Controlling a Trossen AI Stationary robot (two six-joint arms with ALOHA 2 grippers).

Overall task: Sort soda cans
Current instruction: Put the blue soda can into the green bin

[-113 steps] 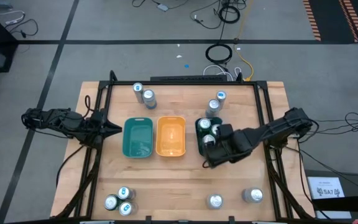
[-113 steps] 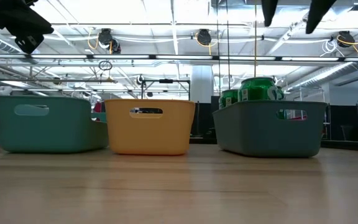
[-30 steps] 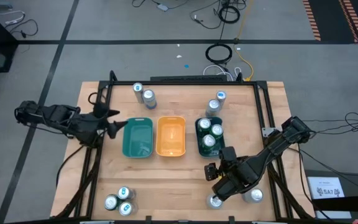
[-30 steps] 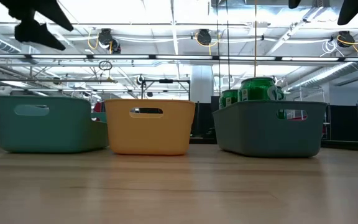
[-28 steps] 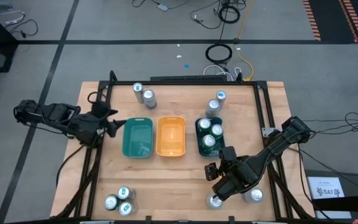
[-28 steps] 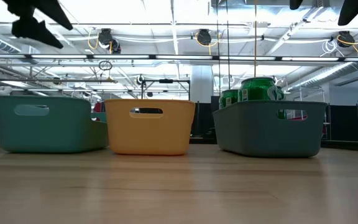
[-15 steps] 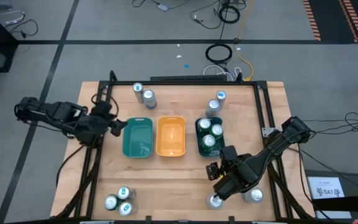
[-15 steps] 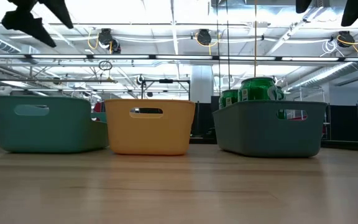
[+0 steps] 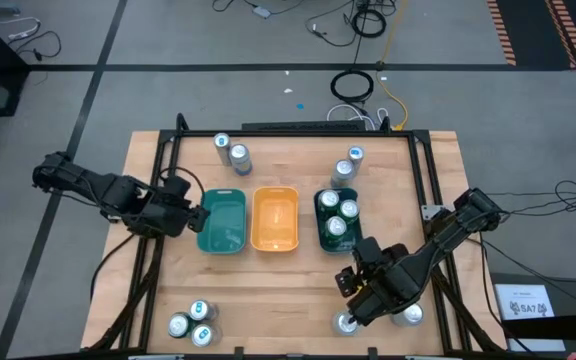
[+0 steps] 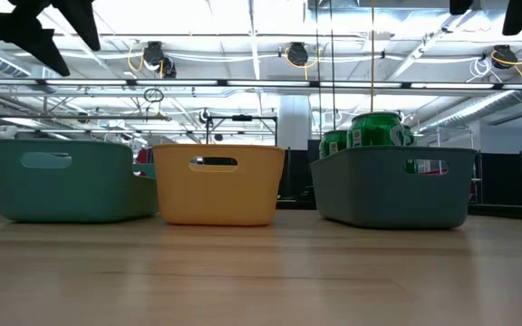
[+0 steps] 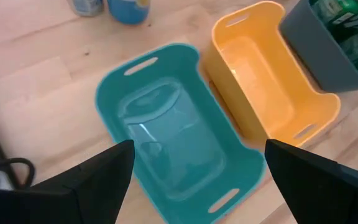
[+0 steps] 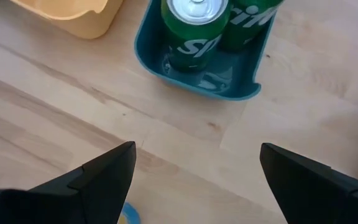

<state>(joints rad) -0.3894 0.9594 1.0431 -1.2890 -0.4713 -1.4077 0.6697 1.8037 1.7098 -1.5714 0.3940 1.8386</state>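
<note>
Three green soda cans (image 9: pixel 337 213) stand in the dark-green tray (image 9: pixel 318 232). The teal tray (image 11: pixel 179 149) and the yellow tray (image 11: pixel 269 87) hold nothing. Other soda cans stand on the table: two at the far left (image 9: pixel 231 150), two at the far right (image 9: pixel 349 162), three at the near left (image 9: pixel 192 323), two at the near right (image 9: pixel 376 319). My left gripper (image 9: pixel 196 213) hovers open over the teal tray's left end. My right gripper (image 9: pixel 350 283) hangs open between the dark-green tray and the near-right cans, above the table.
The three trays stand side by side in the table's middle. A black frame (image 9: pixel 173 160) runs along the table's left, far and right sides. Bare wood lies between the trays and the near cans (image 9: pixel 268 300).
My left gripper has stayed at the teal tray's left end and has rolled about its wrist. It has opened. My right gripper has moved toward the near-right cans and rolled a little.
</note>
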